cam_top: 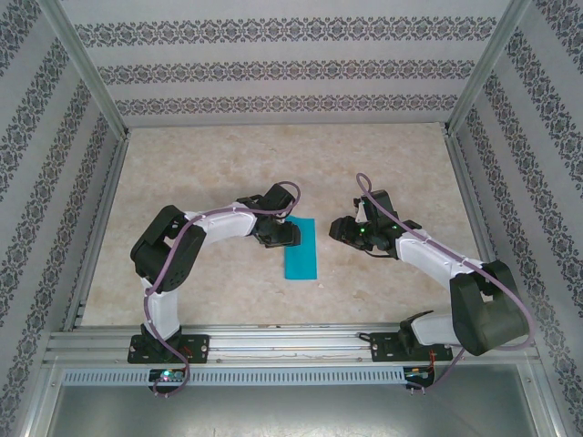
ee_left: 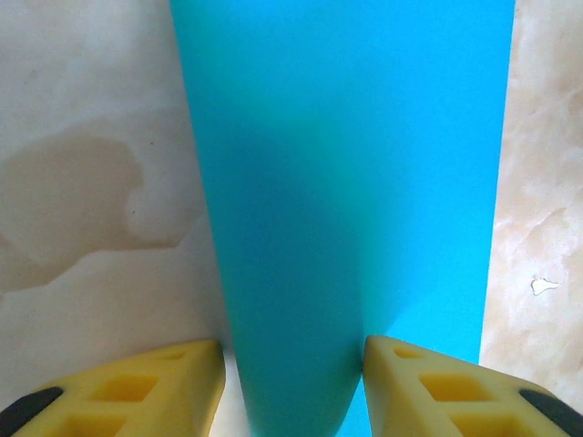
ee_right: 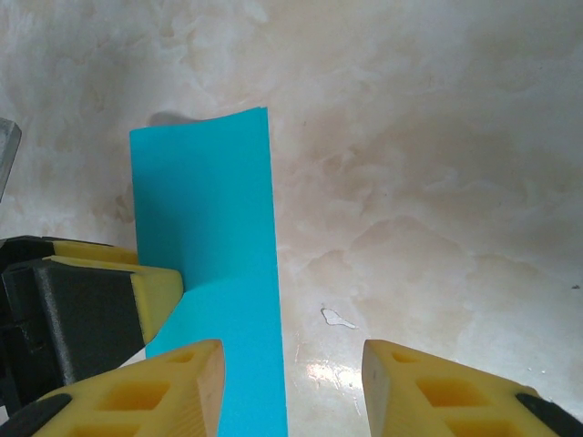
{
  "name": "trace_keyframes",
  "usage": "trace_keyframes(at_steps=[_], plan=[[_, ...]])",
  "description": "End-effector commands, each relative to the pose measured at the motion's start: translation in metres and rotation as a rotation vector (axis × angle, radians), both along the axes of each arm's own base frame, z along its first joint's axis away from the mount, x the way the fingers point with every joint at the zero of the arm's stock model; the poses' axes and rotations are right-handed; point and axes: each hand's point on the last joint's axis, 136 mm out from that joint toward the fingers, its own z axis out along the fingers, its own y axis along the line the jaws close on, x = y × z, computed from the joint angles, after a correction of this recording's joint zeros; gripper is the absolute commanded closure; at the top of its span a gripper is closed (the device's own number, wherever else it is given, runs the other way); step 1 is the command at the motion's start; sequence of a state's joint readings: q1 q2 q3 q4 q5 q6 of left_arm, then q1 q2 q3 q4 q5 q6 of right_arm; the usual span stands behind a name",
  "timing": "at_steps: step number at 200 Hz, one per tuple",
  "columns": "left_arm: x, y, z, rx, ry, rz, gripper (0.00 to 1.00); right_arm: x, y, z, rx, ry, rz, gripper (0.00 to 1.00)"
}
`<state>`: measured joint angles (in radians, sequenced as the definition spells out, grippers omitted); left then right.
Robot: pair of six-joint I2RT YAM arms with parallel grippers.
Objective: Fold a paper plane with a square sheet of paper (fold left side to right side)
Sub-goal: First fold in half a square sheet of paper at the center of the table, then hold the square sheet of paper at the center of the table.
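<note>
Left pincer (ee_left: 293, 387) part open at square sheet of paper (ee_left: 364, 137), near end cut off | right pincer (ee_right: 293, 391) apart, empty

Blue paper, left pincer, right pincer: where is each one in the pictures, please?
blue paper (cam_top: 301, 250), top view, middle of the sheet.
left pincer (ee_left: 291, 360), left wrist view, midway between its yellow fingertips.
right pincer (ee_right: 291, 360), right wrist view, midway between its yellow fingertips.

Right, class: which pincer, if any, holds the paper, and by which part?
The left pincer is part open at the paper's left edge, not gripping it. The right pincer is open and holds nothing.
</note>
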<state>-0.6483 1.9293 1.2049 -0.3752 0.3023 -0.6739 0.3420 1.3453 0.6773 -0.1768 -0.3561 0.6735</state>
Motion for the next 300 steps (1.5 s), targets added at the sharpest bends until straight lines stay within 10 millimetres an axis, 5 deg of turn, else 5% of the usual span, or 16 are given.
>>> trace_keyframes(at_steps=[1,198,300], plan=[[-0.037,0.003,-0.053,0.091,0.131,-0.046,0.52,-0.007,-0.005,-0.009,-0.01,0.028,0.007,0.55],[-0.041,-0.001,-0.057,0.092,0.151,-0.068,0.51,-0.01,0.006,-0.012,0.017,0.051,0.042,0.56],[-0.042,-0.001,-0.057,0.092,0.154,-0.067,0.51,-0.017,0.077,-0.023,0.159,0.123,0.204,0.93]])
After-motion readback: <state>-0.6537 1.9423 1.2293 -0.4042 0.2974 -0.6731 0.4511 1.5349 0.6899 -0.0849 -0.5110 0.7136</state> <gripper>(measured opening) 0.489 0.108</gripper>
